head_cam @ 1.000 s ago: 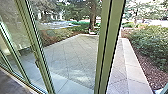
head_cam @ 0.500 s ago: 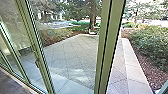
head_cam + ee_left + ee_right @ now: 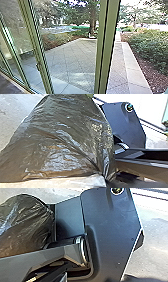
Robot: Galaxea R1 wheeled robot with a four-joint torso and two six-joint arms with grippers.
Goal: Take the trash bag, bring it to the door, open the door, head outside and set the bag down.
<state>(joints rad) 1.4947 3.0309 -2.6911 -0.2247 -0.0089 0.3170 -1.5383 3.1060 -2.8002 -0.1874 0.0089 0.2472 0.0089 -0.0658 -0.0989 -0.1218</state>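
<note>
The bag [image 3: 57,136] is beside our base [image 3: 125,126], its bunched neck grasped by the left gripper [image 3: 107,181]; the right gripper's state we cannot tell. Soft, slippery film, likely light: we'd grip that neck. The left wrist view gives us those folds; the head view, a handle [image 3: 38,66] at ten o'clock, shrubs [image 3: 150,48] at two.

Scored paving [image 3: 72,58] spreads outside, with a pale edging [image 3: 132,63] running between it and brown mulch [image 3: 151,77] beside green bushes [image 3: 150,46], while a tree trunk [image 3: 93,21] rises near the paving's far end.
</note>
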